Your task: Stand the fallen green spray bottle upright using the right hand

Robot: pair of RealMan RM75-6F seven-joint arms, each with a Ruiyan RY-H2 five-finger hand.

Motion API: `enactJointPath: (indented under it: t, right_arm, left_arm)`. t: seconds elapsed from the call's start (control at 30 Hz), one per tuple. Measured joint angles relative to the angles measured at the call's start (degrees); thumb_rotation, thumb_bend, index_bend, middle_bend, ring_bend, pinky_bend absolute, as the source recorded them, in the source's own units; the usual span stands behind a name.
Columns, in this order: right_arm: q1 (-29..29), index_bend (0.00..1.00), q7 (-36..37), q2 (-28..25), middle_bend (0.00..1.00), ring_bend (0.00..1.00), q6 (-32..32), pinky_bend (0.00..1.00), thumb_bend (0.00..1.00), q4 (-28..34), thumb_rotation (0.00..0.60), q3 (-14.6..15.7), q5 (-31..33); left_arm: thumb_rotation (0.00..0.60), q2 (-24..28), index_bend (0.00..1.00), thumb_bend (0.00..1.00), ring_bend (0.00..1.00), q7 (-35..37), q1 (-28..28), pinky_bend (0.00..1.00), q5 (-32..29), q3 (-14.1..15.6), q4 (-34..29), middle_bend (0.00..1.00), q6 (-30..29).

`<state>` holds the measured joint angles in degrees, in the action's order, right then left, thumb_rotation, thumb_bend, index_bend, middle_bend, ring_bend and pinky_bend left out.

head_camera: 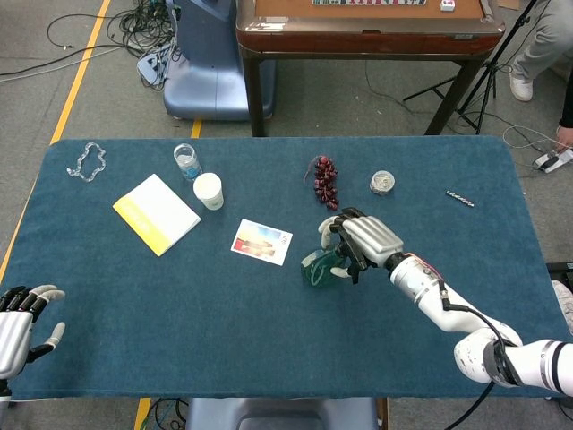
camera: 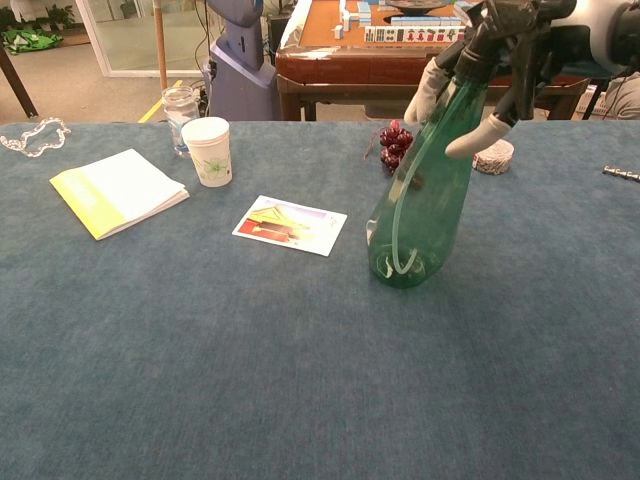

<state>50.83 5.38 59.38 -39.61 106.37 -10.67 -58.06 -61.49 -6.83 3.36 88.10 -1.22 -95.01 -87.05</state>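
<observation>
The green spray bottle (camera: 420,205) stands on the blue table with its base down, leaning slightly right toward its black nozzle; in the head view the green spray bottle (head_camera: 317,269) shows just left of my right hand. My right hand (head_camera: 358,243) grips the bottle's neck and trigger head, and in the chest view the right hand (camera: 520,40) wraps the top of the bottle, fingertips (camera: 470,140) pressed on its shoulder. My left hand (head_camera: 18,324) lies at the near left table edge, fingers apart, holding nothing.
A picture card (camera: 290,225) lies just left of the bottle. Grapes (camera: 393,143) and a small round tin (camera: 491,156) sit behind it. A paper cup (camera: 208,151), glass jar (camera: 180,110), yellow booklet (camera: 117,191), bead chain (head_camera: 87,161) and a small metal piece (head_camera: 459,197) lie farther off.
</observation>
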Motion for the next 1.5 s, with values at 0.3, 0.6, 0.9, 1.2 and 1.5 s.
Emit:
enactJointPath:
  t: [0.3,0.6,0.9,1.2,1.5]
  right_arm:
    - [-1.2,0.35,1.8,1.1,0.17,0.1,-0.2,0.09,0.04,-1.3,0.6,-0.2,-1.0]
    - [-2.3,0.25,4.2,1.5,0.14,0.07,0.1,0.09,0.0,-2.3,0.6,-0.9,-2.9]
    - [-3.4,0.2,6.9,2.6,0.12,0.06,0.5,0.09,0.0,-3.6,0.6,-1.2,-4.5]
    - [-4.3,0.19,8.1,2.9,0.11,0.05,0.4,0.08,0.0,-4.4,0.6,-1.3,-6.2]
    - [-7.5,0.18,8.1,-0.5,0.11,0.04,-3.6,0.07,0.02,-1.3,0.6,-0.9,-9.2]
  left_arm:
    - [0.6,0.0,0.32,0.36,0.24,-0.1,0.1,0.14,0.0,0.0,0.0,0.26,0.1]
    - [0.6,0.2,0.32,0.36,0.24,-0.7,0.3,0.14,0.1,0.0,-0.6,0.26,0.3]
    - [0.6,0.2,0.32,0.36,0.24,-1.2,0.5,0.14,-0.1,-0.1,-0.8,0.26,0.5]
    - [0.6,0.2,0.32,0.36,0.24,-1.4,0.5,0.14,-0.1,0.0,-0.8,0.26,0.6]
    - [0.6,-0.1,0.32,0.36,0.24,-0.9,0.5,0.14,-0.5,-0.3,-0.3,0.26,0.4]
